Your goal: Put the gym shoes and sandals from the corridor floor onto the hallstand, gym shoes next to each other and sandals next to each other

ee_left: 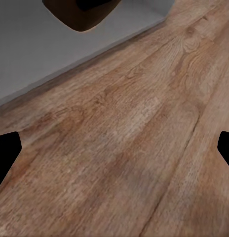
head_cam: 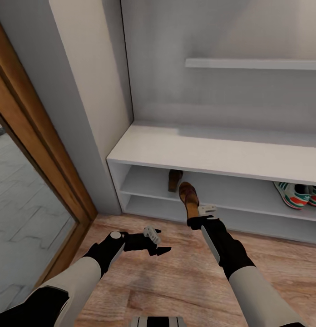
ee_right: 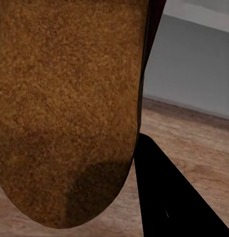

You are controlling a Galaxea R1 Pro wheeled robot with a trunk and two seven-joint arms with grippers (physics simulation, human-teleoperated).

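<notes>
Hallstand (head_cam: 212, 154) upper shelf slot held one sandal (head_cam: 175, 180) centre-frame and gym shoes (head_cam: 298, 194) far right, my right gripper (head_cam: 199, 217) pinched second sandal (head_cam: 190, 200) at the slot's front, my left gripper (head_cam: 154, 240) spread above corridor floor (head_cam: 185, 281).

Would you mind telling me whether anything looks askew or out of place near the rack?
Only the sandal in the right gripper: it hangs tilted, toe up, before the hallstand. The other sandal and gym shoes sit on its shelf.

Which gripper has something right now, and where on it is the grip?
The right gripper holds a sandal by its heel end, toe toward the hallstand. The left gripper is open, holding nothing.
</notes>
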